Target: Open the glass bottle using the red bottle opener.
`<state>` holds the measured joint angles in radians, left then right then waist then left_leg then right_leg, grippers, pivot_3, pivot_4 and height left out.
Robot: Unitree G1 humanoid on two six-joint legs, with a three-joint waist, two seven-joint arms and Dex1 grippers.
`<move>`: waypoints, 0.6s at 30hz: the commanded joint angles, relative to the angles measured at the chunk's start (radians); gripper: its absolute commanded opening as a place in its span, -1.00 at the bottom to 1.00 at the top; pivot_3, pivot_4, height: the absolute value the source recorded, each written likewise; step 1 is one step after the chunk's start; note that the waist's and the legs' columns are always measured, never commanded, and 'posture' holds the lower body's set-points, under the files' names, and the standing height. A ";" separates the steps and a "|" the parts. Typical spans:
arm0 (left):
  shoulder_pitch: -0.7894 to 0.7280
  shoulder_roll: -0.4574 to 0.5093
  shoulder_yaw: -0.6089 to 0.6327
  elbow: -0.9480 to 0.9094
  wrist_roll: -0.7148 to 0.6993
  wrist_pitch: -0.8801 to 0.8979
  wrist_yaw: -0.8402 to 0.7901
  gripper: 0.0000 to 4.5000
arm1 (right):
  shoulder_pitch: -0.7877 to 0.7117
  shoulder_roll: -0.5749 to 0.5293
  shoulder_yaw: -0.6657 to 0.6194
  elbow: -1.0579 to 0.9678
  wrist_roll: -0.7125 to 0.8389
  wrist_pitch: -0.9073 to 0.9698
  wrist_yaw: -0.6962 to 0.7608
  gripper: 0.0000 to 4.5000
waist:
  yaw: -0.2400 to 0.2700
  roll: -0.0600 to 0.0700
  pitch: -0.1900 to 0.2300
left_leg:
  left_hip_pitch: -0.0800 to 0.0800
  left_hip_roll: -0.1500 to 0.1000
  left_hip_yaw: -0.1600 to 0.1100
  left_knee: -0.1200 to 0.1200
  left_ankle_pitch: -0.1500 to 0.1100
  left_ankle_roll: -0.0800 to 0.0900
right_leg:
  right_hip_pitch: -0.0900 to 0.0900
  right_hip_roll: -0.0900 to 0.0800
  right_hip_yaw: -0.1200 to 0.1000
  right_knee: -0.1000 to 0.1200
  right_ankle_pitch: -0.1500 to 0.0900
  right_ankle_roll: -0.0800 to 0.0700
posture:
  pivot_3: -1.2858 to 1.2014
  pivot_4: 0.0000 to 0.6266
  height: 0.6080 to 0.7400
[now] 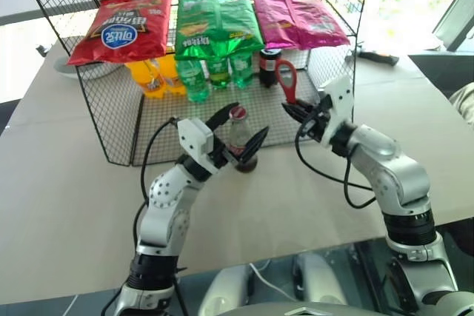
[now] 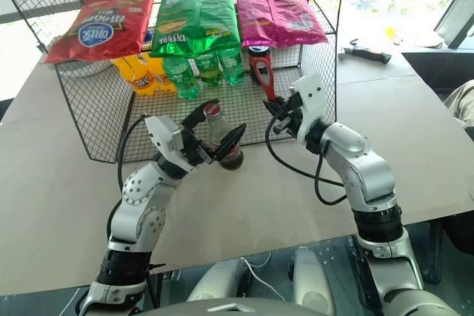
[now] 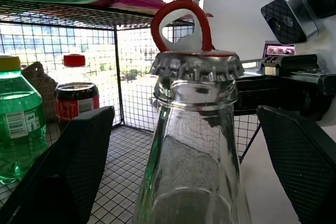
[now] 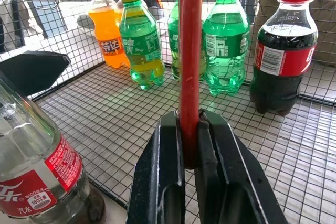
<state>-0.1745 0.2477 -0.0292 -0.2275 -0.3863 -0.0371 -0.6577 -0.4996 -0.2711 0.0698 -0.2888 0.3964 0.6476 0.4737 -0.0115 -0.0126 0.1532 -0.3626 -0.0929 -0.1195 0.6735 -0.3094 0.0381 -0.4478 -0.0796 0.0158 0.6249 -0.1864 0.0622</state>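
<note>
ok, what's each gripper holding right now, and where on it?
Right gripper is shut on the red bottle opener, pinching its handle end. Left gripper holds nothing: open fingers flank the glass bottle without closing on it.

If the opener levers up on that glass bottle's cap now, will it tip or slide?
Probably tippy: the glass bottle is tall and narrow, and the left gripper's fingers stand open beside it, not clamped. Smooth glass may slip. The right gripper holds the red bottle opener.

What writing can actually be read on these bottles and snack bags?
"180" on the glass bottle's red label, among small unreadable print.
Orange soda bottle: white characters, "芬达" (Fanta).
Green bottles: label characters too blurred.
Red chip bag: upside-down logo, not legible.
</note>
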 commanded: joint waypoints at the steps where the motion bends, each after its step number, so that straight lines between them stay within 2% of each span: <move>1: -0.004 0.004 0.005 -0.036 -0.003 -0.017 0.000 0.99 | -0.022 0.000 -0.006 -0.021 0.001 -0.026 0.005 -1.00 | 0.000 0.000 0.000 | 0.000 0.000 0.000 0.000 0.000 0.000 | 0.000 0.000 0.000 0.000 0.000 0.000 | 0.03 -0.52 1.00; 6: 0.005 0.007 0.006 -0.030 0.003 -0.023 -0.002 0.38 | -0.020 0.001 -0.005 -0.023 0.000 -0.025 0.004 -1.00 | 0.000 0.000 0.000 | 0.000 0.000 0.000 0.000 0.000 0.000 | 0.000 0.000 0.000 0.000 0.000 0.000 | 0.03 -0.52 1.00; 7: 0.006 0.008 0.005 -0.028 0.005 -0.024 -0.002 0.04 | -0.021 0.001 -0.005 -0.022 0.000 -0.025 0.005 -1.00 | 0.000 0.000 0.000 | 0.000 0.000 0.000 0.000 0.000 0.000 | 0.000 0.000 0.000 0.000 0.000 0.000 | 0.03 -0.52 1.00; 9: 0.013 0.013 0.000 -0.024 0.011 -0.022 -0.005 -0.25 | -0.023 0.000 -0.003 -0.021 -0.001 -0.026 0.006 -1.00 | 0.000 0.000 -0.001 | 0.000 0.000 0.000 0.000 0.000 0.000 | 0.000 0.000 0.000 0.000 0.000 0.000 | 0.03 -0.52 1.00; 18: 0.035 0.021 -0.006 -0.021 0.011 -0.028 -0.008 -0.25 | -0.032 -0.014 0.053 -0.040 -0.048 -0.060 0.031 -1.00 | 0.000 0.000 -0.002 | 0.001 0.000 0.001 0.001 0.000 0.000 | 0.001 0.000 0.000 0.001 0.000 0.000 | 0.03 -0.52 1.00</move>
<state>-0.1557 0.2587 -0.0299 -0.2460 -0.3849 -0.0728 -0.6593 -0.5013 -0.2799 0.1085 -0.2875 0.3599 0.6262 0.4920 -0.0118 -0.0127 0.1510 -0.3616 -0.0928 -0.1189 0.6747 -0.3094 0.0381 -0.4472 -0.0795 0.0161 0.6259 -0.1860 0.0618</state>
